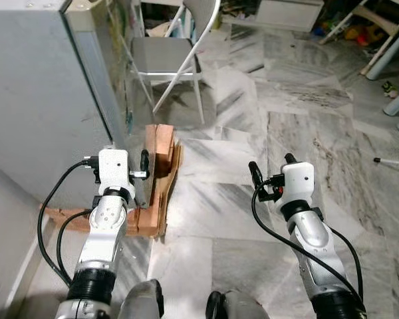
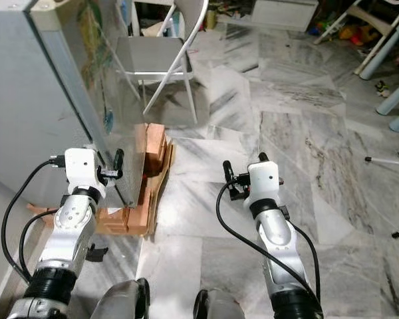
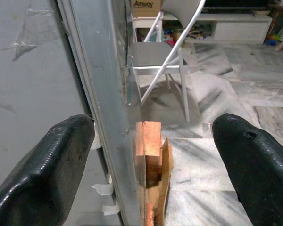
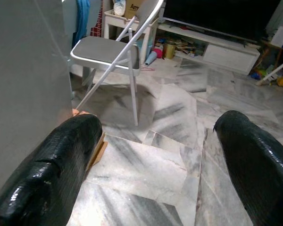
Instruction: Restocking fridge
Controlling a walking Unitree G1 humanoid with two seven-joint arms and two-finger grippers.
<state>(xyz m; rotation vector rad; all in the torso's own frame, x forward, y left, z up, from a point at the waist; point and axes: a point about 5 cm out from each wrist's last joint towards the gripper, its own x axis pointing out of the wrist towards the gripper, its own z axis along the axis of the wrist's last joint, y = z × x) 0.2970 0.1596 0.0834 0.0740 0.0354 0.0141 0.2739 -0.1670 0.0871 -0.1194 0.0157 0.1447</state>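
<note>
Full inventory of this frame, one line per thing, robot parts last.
fridge: 1, grey, robot's left, door edge facing the left pincer.
wooden blocks: a stack, orange-brown, on the floor at the fridge's base.
folding chair: 1, grey seat on a white frame, ahead, beyond the fridge.
floor: grey-white marble tiles.
toys: several, mixed colours, far right.
left pincer: black fingers open, straddling the fridge door edge.
right pincer: black fingers open, raised over the floor, holding nothing.
</note>
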